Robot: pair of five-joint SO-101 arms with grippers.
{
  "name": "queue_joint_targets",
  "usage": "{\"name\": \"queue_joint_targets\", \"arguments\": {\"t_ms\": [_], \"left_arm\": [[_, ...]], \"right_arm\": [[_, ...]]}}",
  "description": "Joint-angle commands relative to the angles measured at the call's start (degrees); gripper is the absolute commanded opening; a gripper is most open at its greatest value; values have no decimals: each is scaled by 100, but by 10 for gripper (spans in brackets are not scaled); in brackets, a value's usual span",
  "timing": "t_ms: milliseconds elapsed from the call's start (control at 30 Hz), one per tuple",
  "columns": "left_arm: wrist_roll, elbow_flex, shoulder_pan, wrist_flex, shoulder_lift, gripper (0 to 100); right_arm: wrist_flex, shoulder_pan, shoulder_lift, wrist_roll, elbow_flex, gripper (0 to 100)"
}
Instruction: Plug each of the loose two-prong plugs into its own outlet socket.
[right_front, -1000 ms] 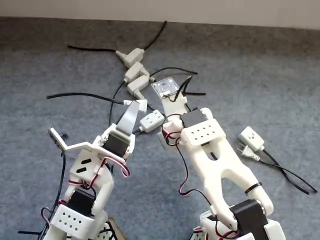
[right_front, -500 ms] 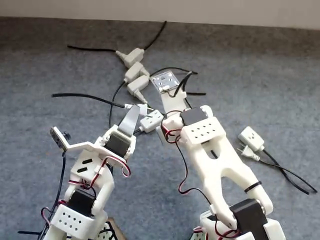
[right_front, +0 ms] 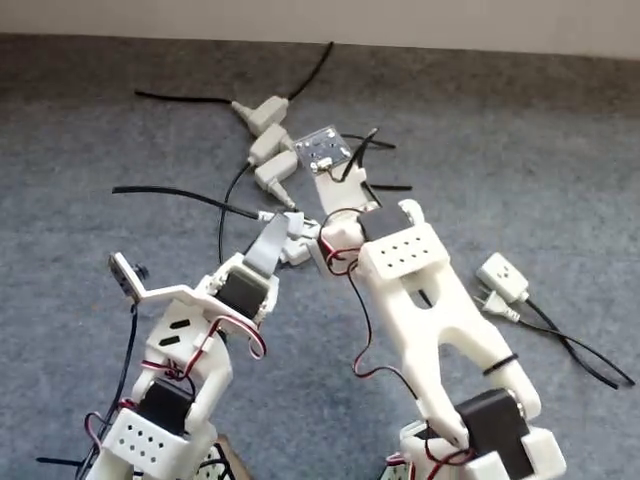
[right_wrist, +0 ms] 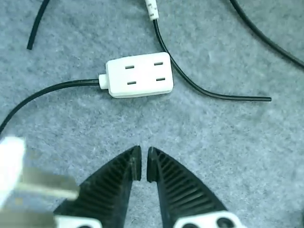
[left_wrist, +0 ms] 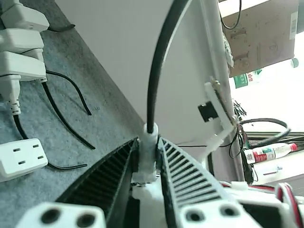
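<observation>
My left gripper [left_wrist: 148, 166] is shut on a white two-prong plug [left_wrist: 148, 142] whose black cable rises away from it. In the high view that gripper [right_front: 278, 225] holds the plug just left of a white outlet socket [right_front: 296, 252], which the right arm partly hides. In the right wrist view the socket [right_wrist: 137, 76] lies face up on the carpet, slots showing, on a black cord. My right gripper [right_wrist: 144, 164] hovers just short of it, shut with nothing between its fingers. The held plug's prongs [right_wrist: 47, 186] show blurred beside that gripper.
A chain of joined white sockets and plugs [right_front: 265, 140] lies at the back of the grey carpet. Another white socket [right_front: 503, 277] and a loose plug [right_front: 495, 303] lie to the right with black cords. Loose black cables [right_front: 170, 192] cross the carpet.
The left gripper has carried the plug right, closer to the socket. The right arm has swung left and farther out, now covering part of the socket.
</observation>
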Motion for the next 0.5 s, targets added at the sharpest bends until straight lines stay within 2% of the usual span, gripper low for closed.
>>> {"name": "queue_joint_targets", "arguments": {"t_ms": [0, 167, 467], "left_arm": [[0, 101, 365, 26, -75, 7], [0, 101, 382, 26, -75, 7], [0, 101, 602, 369, -75, 7]], "right_arm": [[-84, -48, 444, 53, -593, 33], [-48, -13, 1086, 53, -1068, 33], [-48, -13, 1147, 79, -1552, 33]]}}
